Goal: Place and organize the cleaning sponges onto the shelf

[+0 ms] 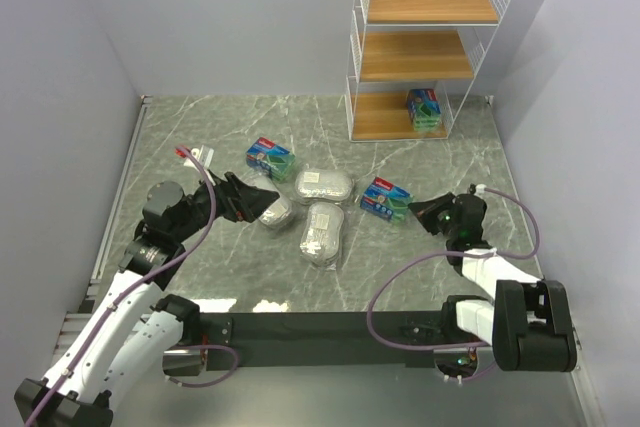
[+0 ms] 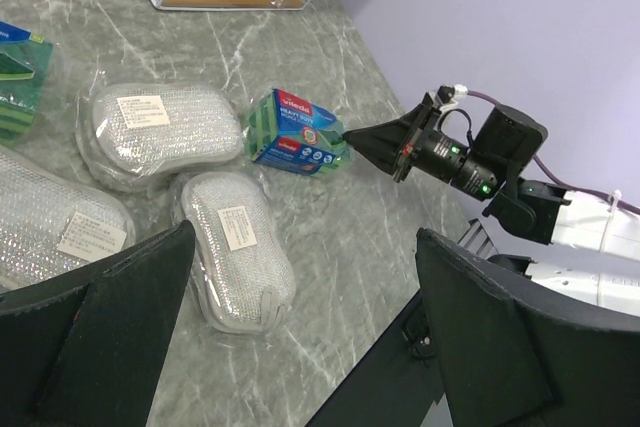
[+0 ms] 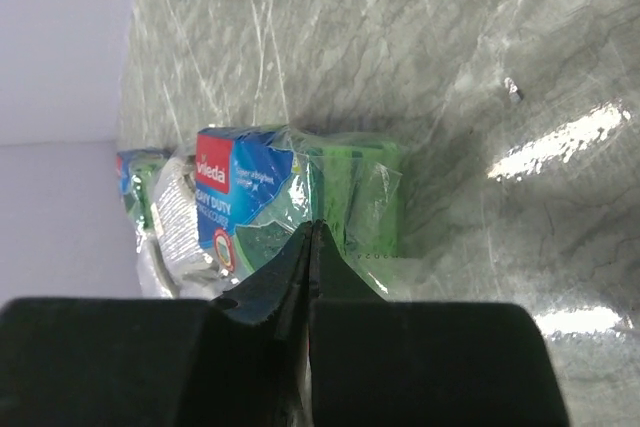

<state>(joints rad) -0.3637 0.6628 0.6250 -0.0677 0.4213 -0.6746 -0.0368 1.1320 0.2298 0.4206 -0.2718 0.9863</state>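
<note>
Both fingers of my left gripper (image 1: 262,202) spread wide and empty, half hiding a silvery sponge pack (image 1: 277,213); green sponge pack (image 1: 385,199) lies flat on the table (image 1: 200,137), long axis slanting far-left to near-right, my right gripper (image 3: 312,229) pressed fully together at its near-right wrap edge, film nipped or not unclear.

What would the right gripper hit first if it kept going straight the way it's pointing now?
The flat green rectangular sponge pack with the blue-and-red label, lying straight ahead of the shut right gripper. Its tips look to be right at the pack's plastic wrap; whether they touch or pinch it, I cannot tell.
</note>
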